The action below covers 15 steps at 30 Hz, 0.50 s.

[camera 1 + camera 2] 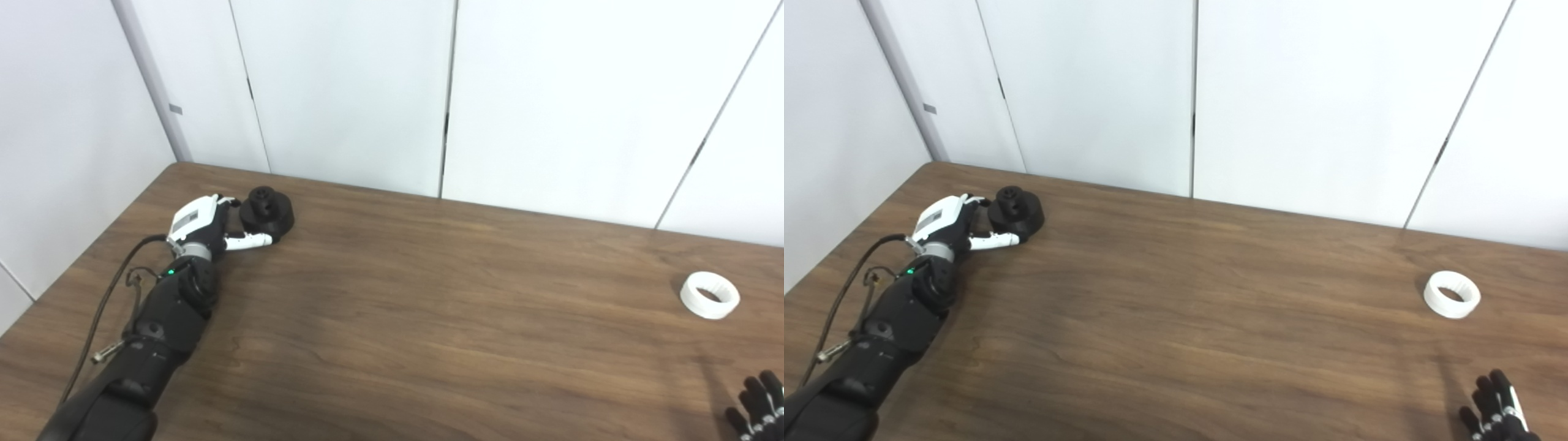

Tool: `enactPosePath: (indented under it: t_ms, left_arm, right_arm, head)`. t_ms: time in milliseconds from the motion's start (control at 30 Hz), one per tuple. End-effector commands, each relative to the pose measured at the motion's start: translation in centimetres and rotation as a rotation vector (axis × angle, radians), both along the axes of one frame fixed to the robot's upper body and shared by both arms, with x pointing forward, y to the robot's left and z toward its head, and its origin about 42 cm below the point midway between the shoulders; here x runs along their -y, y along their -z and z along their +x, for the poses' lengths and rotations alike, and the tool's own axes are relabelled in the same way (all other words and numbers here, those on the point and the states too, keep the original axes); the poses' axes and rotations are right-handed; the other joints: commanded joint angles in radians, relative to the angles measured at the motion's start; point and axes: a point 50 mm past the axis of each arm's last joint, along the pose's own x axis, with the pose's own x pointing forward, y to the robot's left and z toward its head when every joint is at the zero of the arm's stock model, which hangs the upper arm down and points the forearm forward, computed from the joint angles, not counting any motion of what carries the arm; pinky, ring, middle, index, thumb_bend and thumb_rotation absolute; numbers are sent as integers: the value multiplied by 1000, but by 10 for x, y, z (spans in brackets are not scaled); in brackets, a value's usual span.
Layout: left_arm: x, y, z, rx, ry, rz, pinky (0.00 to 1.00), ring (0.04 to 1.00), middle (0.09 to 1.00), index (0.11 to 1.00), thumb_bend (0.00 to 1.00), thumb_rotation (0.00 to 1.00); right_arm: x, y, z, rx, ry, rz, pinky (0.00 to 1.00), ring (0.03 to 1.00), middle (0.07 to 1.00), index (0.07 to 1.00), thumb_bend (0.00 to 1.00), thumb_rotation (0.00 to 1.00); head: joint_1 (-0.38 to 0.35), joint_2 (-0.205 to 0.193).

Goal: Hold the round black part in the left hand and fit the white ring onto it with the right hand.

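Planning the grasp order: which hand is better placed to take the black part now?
Left. The left hand is already at the black part, fingers spread beside it. The right hand hovers at the far right, nearer the white ring.

worktop: dark brown wood grain, smooth, faint sheen
round black part: matt black plastic
white ring: matt white plastic, ribbed inside
left hand: glossy white shell over black plastic
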Motion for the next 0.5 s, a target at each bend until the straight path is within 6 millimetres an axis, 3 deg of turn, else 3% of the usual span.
enactPosePath:
  t_ms: [0,467]
  left_arm:
    - [2,-37,23,96,12,8,1000,1000,985,853,1000,565]
    - [16,-35,35,93,37,-12,1000,1000,966,862,1000,568]
  right_arm:
    - [0,-8,2,23,-16,-21,1000,1000,982,975,623,1000]
    - [-3,-10,0,21,-7,-25,1000,1000,973,968,601,1000]
  head:
    - [0,2]
    - [-7,8]
